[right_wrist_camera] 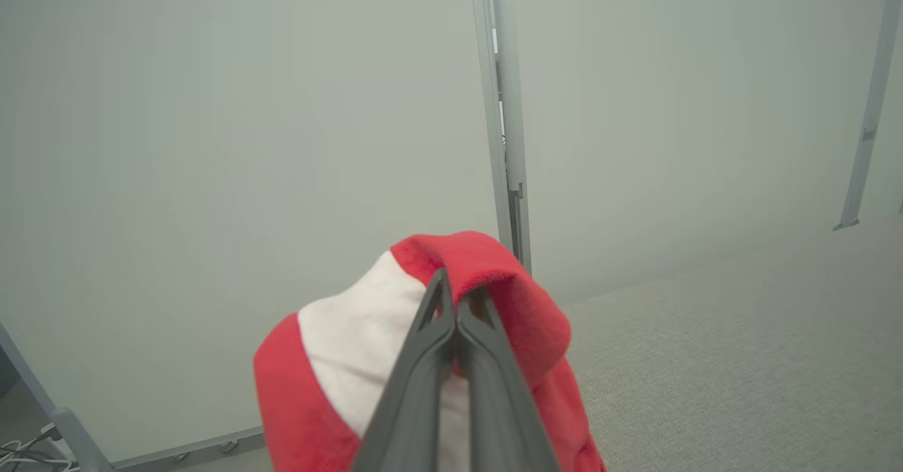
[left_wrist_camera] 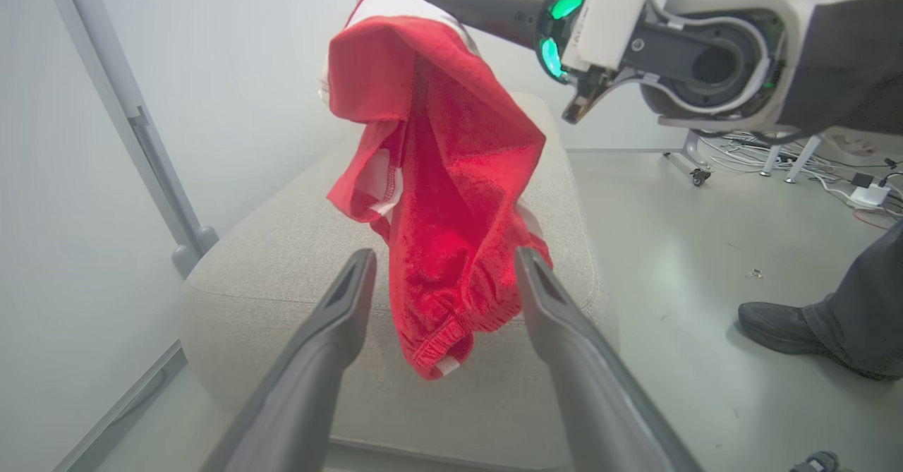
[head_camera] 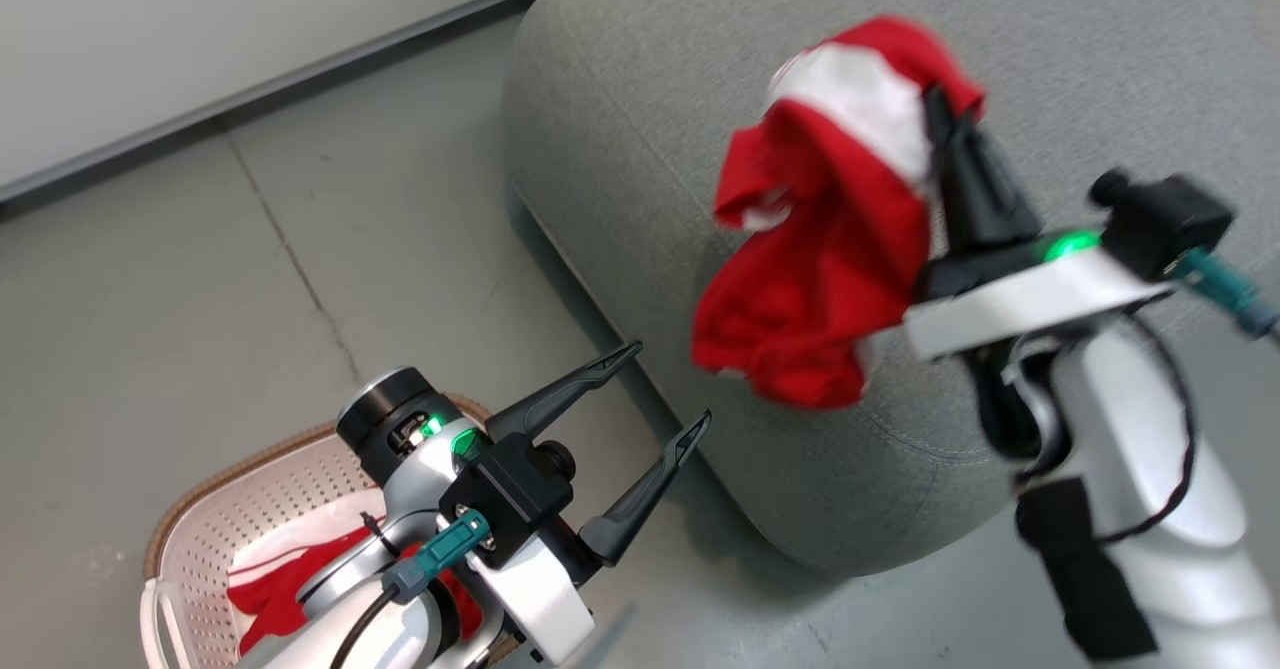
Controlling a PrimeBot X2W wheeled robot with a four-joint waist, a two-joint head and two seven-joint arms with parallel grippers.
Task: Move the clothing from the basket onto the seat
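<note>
Right end effector (head_camera: 937,101), clenched on a red-and-white garment (head_camera: 820,279) that I see hanging above the grey seat (head_camera: 680,69) at far right; left end effector (head_camera: 673,382), released and empty, hovering just beside the basket (head_camera: 250,461) on the floor (head_camera: 200,279) at near left, more red clothing (head_camera: 270,589) lying inside.

Perhaps two garments (head_camera: 820,279), one basket (head_camera: 215,524), one seat (head_camera: 650,99)

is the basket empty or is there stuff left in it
Not empty. In the head view a red and white garment lies inside the basket, partly hidden behind the left arm.
</note>
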